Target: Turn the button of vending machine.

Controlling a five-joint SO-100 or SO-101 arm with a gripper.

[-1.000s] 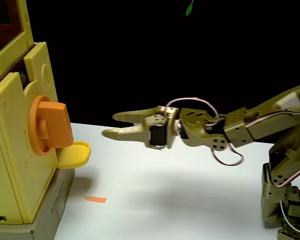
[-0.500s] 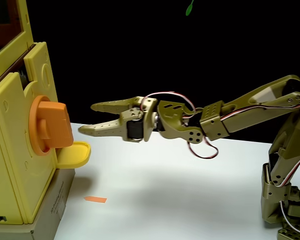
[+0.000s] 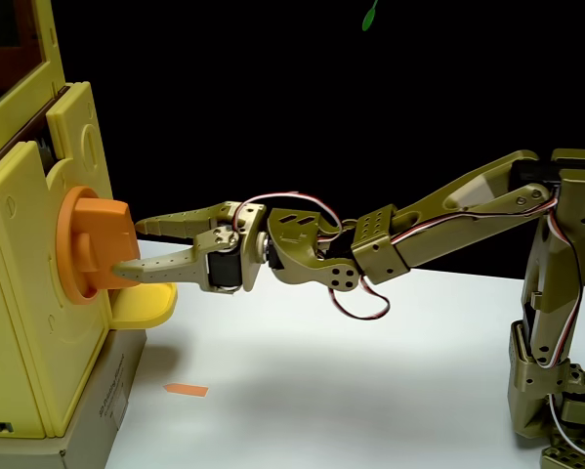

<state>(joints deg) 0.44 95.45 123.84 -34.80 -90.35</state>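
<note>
White table (image 3: 370,371), gripper (image 3: 126,246) at button (image 3: 97,249)

A flat black backdrop (image 3: 272,98) fills the upper part of the fixed view. Below it lies a smooth white desk (image 3: 370,391), evenly lit, with soft grey shadows. A small green leaf-like shape (image 3: 370,16) hangs at the top edge.
</note>
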